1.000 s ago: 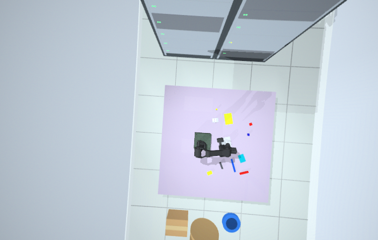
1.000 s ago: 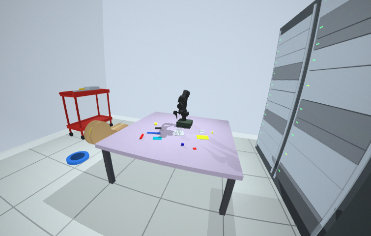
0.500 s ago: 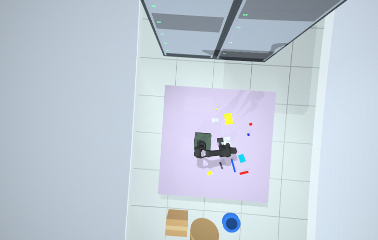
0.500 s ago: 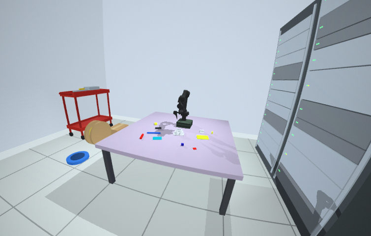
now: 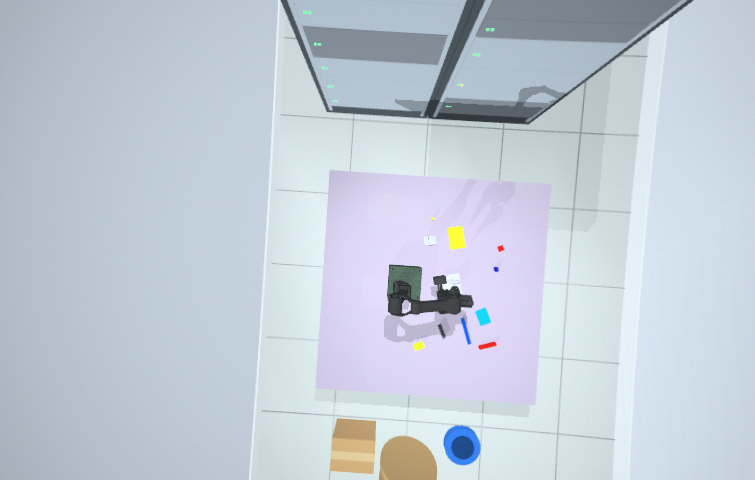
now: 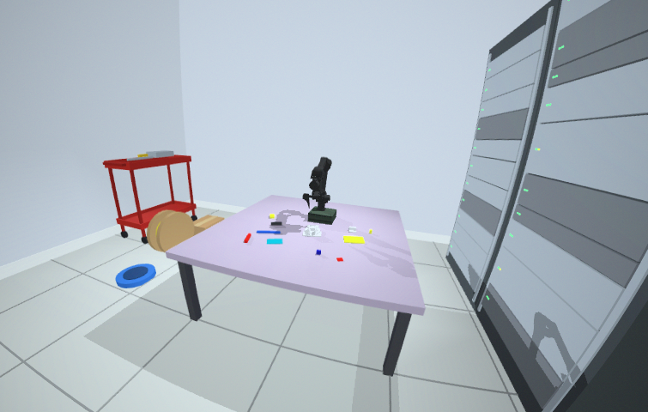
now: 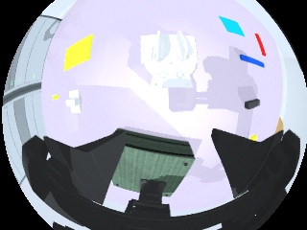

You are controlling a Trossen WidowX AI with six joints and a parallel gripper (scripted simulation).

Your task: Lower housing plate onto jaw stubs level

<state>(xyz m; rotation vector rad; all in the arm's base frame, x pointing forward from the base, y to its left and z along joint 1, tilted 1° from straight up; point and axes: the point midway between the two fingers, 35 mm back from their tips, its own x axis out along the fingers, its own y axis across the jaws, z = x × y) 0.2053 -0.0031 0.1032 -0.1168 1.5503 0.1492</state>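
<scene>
My gripper is wide open with nothing between its jaws. It hangs above the table, on the arm-base side of the white assembly. In the wrist view the assembly has a flat base, two raised jaws pointing away from me, and two round features side by side near its close end. White parts blend together there, so I cannot tell which surface is the housing plate or whether it sits level. A small separate white piece lies to the assembly's left in the wrist view.
The dark green arm base stands close behind the gripper. A yellow rectangle, a cyan rectangle, a blue bar and a black block lie around the assembly.
</scene>
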